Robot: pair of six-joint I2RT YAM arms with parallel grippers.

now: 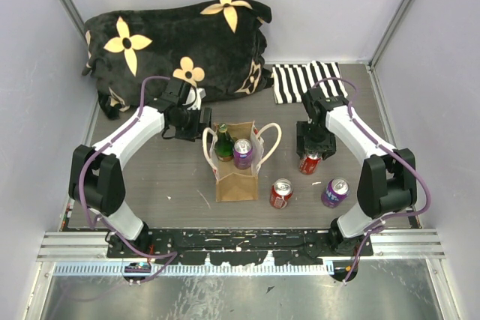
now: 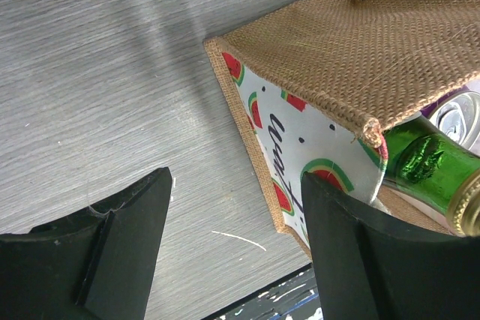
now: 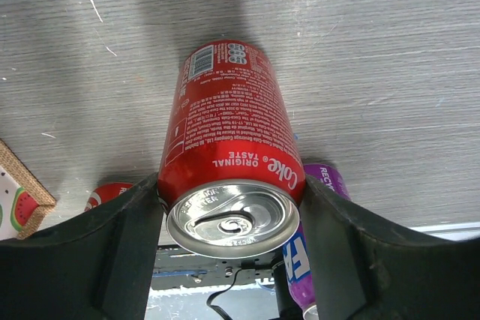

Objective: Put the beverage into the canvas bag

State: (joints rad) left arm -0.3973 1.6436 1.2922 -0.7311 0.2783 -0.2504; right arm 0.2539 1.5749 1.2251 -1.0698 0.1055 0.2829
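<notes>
The tan canvas bag (image 1: 236, 174) stands upright mid-table with cream handles. It holds a green bottle (image 1: 223, 142) and a purple can (image 1: 243, 153). My left gripper (image 1: 196, 121) is open beside the bag's left rim. In the left wrist view the bag (image 2: 337, 58), the bottle (image 2: 420, 162) and the can (image 2: 461, 114) show, and my gripper (image 2: 236, 177) has one finger against the bag's printed lining. My right gripper (image 1: 311, 148) is closing on a red Coke can (image 1: 309, 162) to the right of the bag. The can (image 3: 225, 125) fills the right gripper (image 3: 231, 185).
A second red can (image 1: 280, 192) and a purple can (image 1: 334, 192) stand on the table near the front right. A black flowered cushion (image 1: 180, 35) and a striped cloth (image 1: 307, 80) lie at the back. Grey walls close in both sides.
</notes>
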